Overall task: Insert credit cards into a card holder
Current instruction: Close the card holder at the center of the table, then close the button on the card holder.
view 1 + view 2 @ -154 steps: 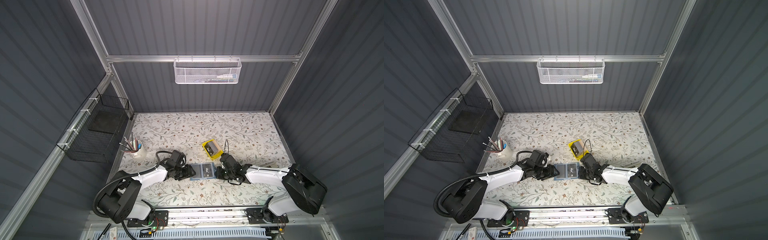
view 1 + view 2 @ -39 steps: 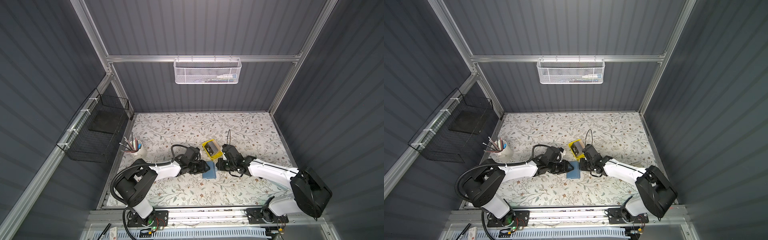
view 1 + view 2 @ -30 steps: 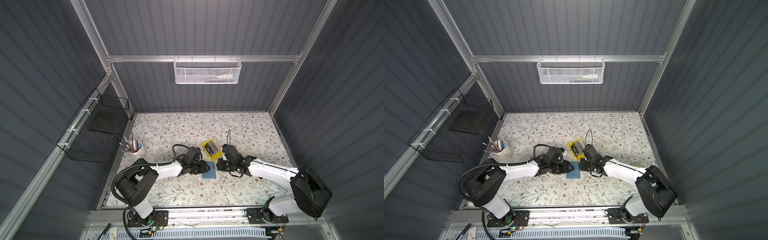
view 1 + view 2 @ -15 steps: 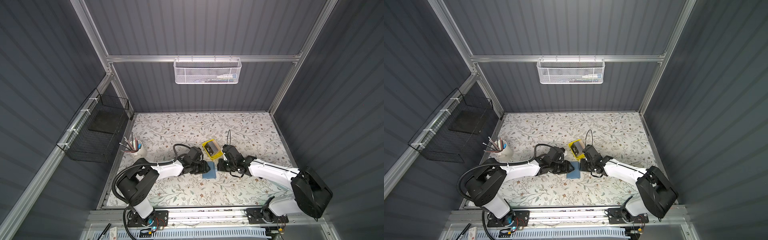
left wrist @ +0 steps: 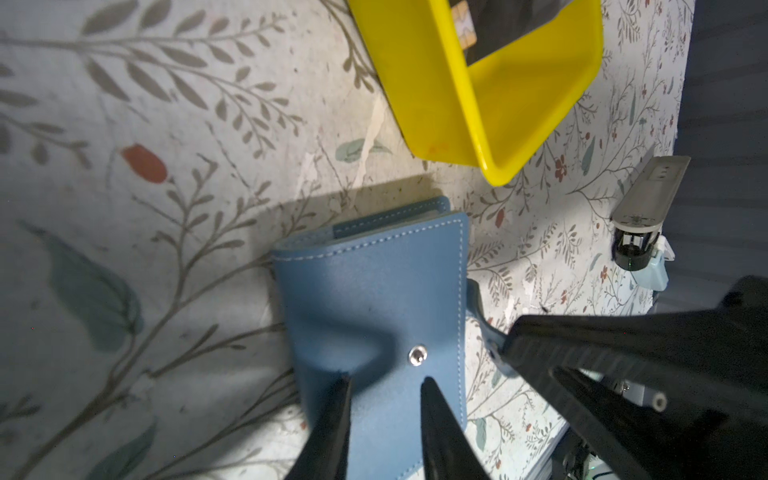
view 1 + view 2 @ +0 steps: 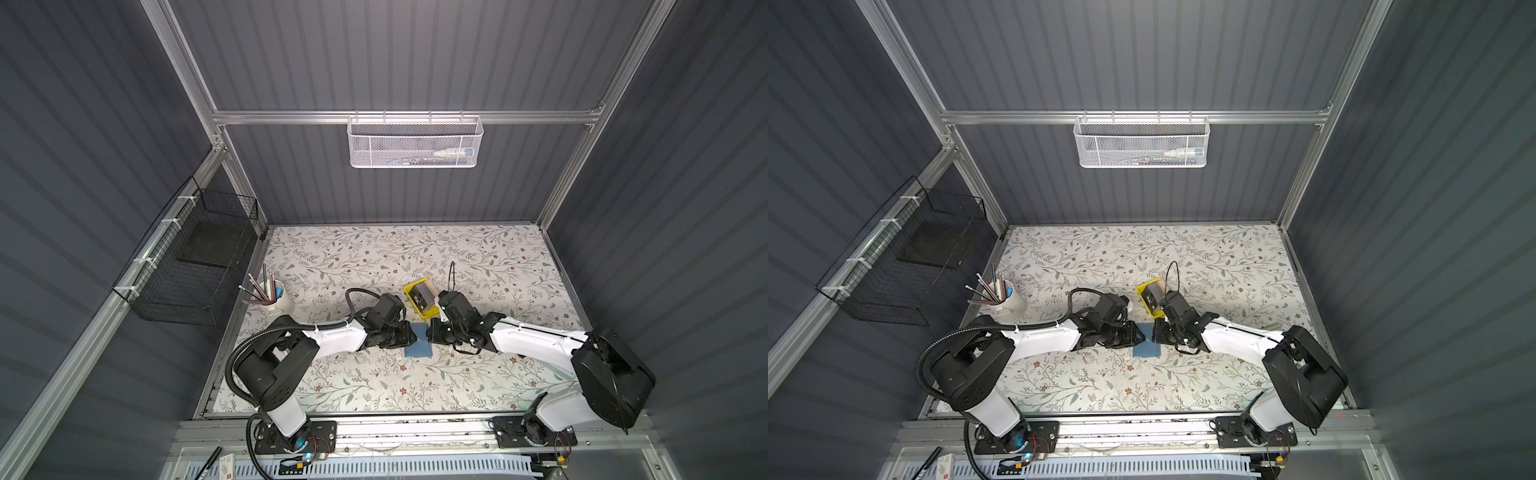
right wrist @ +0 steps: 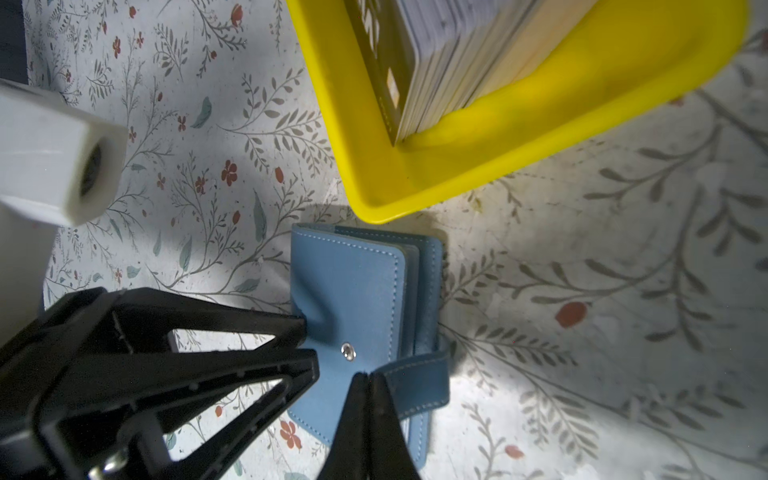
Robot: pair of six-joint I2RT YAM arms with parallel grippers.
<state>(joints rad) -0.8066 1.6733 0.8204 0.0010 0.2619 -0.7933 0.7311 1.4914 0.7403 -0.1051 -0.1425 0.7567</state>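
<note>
The blue card holder (image 6: 417,348) (image 6: 1146,348) lies folded shut on the floral table between both arms. My left gripper (image 5: 382,384) (image 7: 308,345) is open a little, its fingertips (image 5: 338,390) resting on the dented cover (image 5: 374,291) beside the snap stud (image 7: 348,351). My right gripper (image 7: 365,377) is shut on the end of the holder's strap (image 7: 419,380), which curls round the open side. Black credit cards (image 7: 436,62) (image 6: 419,295) stand stacked on edge in the yellow tray (image 7: 457,174) just behind the holder.
The yellow tray (image 6: 428,316) (image 6: 1148,313) almost touches the holder's far edge. A white cup of pencils (image 6: 274,301) stands at the left edge. A black wire basket (image 6: 191,266) hangs on the left wall and a white mesh basket (image 6: 415,143) on the back wall.
The holder, lying open flat five seconds ago, is now folded shut. Over the last second my left jaws have narrowed on the cover; my right arm has moved a little to the left.
</note>
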